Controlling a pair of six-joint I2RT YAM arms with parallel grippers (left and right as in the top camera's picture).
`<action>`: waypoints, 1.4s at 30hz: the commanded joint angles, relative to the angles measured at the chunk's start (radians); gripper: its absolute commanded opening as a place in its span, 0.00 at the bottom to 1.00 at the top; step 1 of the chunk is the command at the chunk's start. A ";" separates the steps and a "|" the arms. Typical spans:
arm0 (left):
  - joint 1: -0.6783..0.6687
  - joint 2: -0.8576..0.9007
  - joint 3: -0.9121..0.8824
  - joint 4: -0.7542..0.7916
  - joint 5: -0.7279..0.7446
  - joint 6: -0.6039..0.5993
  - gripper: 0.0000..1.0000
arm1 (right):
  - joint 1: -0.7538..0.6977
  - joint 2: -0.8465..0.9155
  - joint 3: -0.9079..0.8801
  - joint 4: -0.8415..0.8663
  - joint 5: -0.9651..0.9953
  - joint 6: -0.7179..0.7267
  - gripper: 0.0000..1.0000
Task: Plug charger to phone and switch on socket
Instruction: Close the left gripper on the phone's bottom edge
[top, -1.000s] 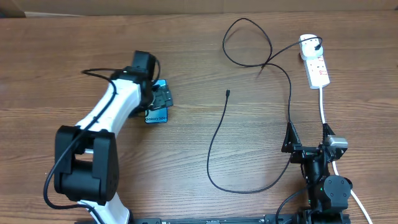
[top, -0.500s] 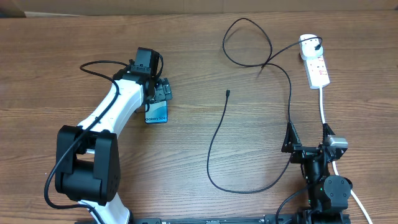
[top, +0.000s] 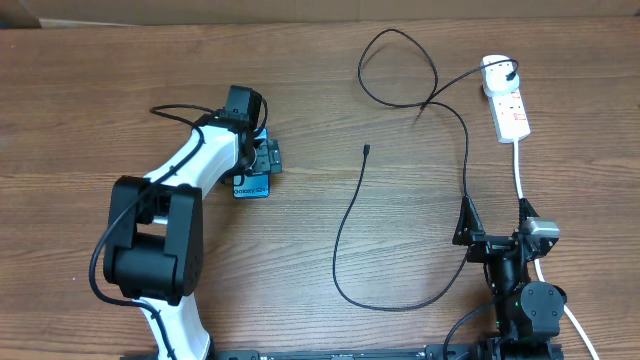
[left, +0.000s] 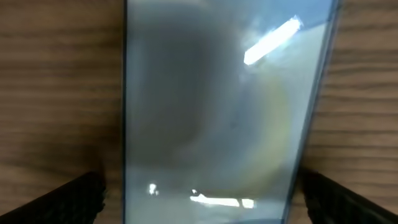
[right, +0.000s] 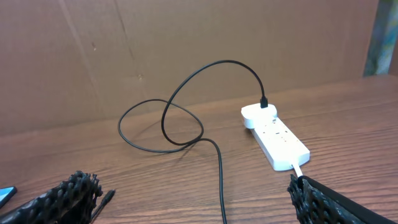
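Straddling the phone (top: 252, 187), flat on the table (top: 100, 80), with the left gripper (top: 264, 157) spread wide; reading "Galaxy S24" on its blue screen. Hovering the right gripper (top: 495, 224) released beside the charger (top: 466, 160), away from the socket (top: 508, 108).

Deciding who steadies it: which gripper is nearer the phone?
Left. The left gripper is directly above the phone, jaws open on either side of it; the right gripper sits far away on the opposite side.
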 joint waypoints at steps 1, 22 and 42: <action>-0.003 0.039 0.000 -0.001 0.005 0.035 1.00 | 0.005 -0.012 -0.011 0.006 -0.001 -0.004 1.00; -0.003 0.045 -0.001 0.018 -0.006 0.080 1.00 | 0.005 -0.012 -0.011 0.006 -0.001 -0.004 1.00; -0.002 0.045 -0.043 0.029 0.023 0.076 0.72 | 0.005 -0.012 -0.011 0.006 -0.001 -0.004 1.00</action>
